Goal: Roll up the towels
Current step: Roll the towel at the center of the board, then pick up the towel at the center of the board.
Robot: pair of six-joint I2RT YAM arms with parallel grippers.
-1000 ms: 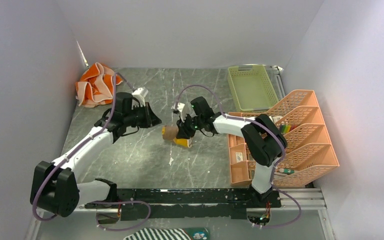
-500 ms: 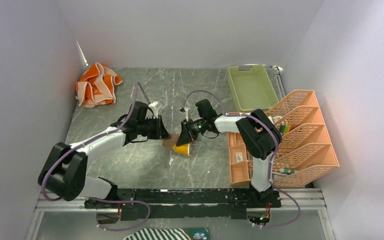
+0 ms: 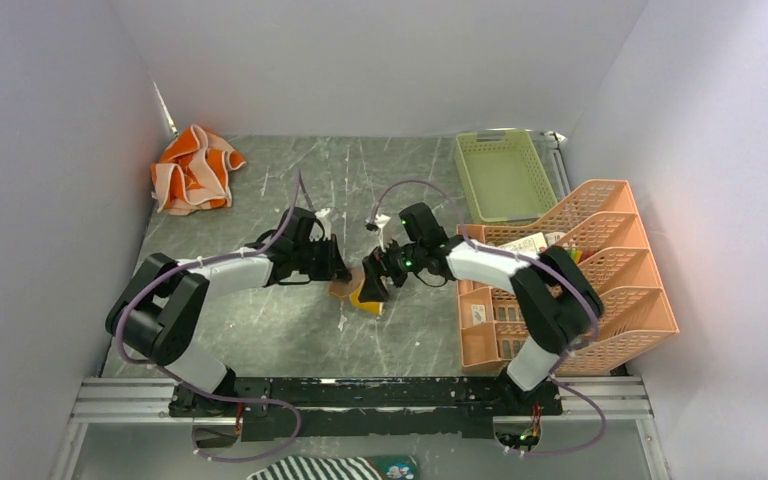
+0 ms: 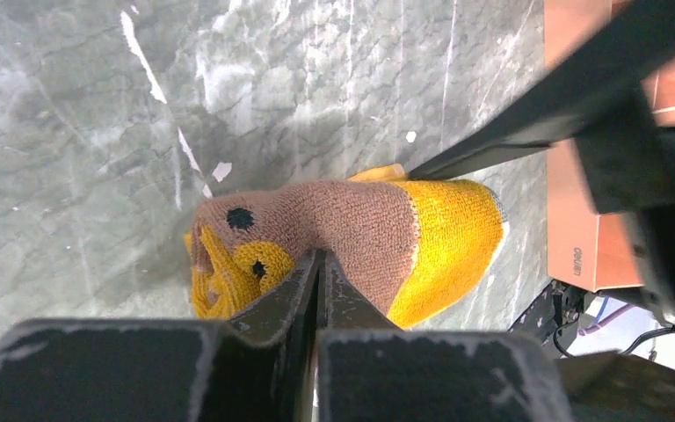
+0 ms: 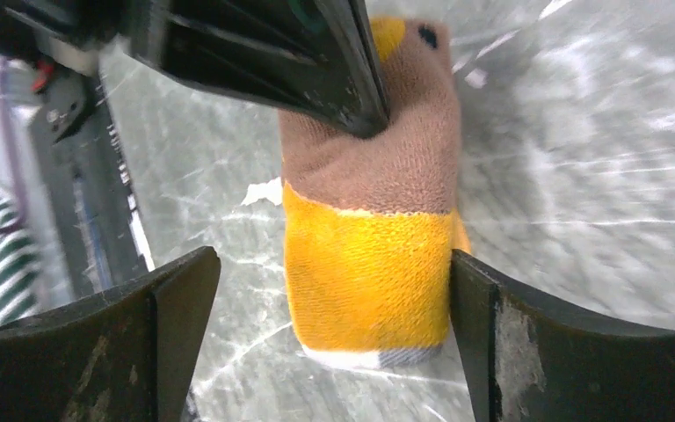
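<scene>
The smaller mustard-yellow towel [image 3: 365, 298] lies rolled up on the marble table [image 3: 260, 320] between both arms. Its roll [image 4: 387, 233] shows a brown section with black dots and a yellow end [image 5: 365, 272]. My left gripper [image 4: 321, 264] is shut, and its closed tips press against the brown part of the roll [image 5: 378, 149]. My right gripper [image 5: 330, 264] stands open around the yellow end, with its right finger [image 5: 510, 334] touching the cloth and the left finger apart from it. The large orange towel [image 3: 192, 168] lies crumpled at the back left corner.
A light green tray [image 3: 505, 175] sits at the back right. An orange tiered rack [image 3: 580, 280] stands along the right side, close behind my right arm. A black-and-white striped cloth [image 3: 320, 468] lies below the arm bases. Walls close in on three sides.
My right gripper has opened and let go of the yellow roll, which now rests on the table. My left gripper moved right and came against the roll's brown end.
</scene>
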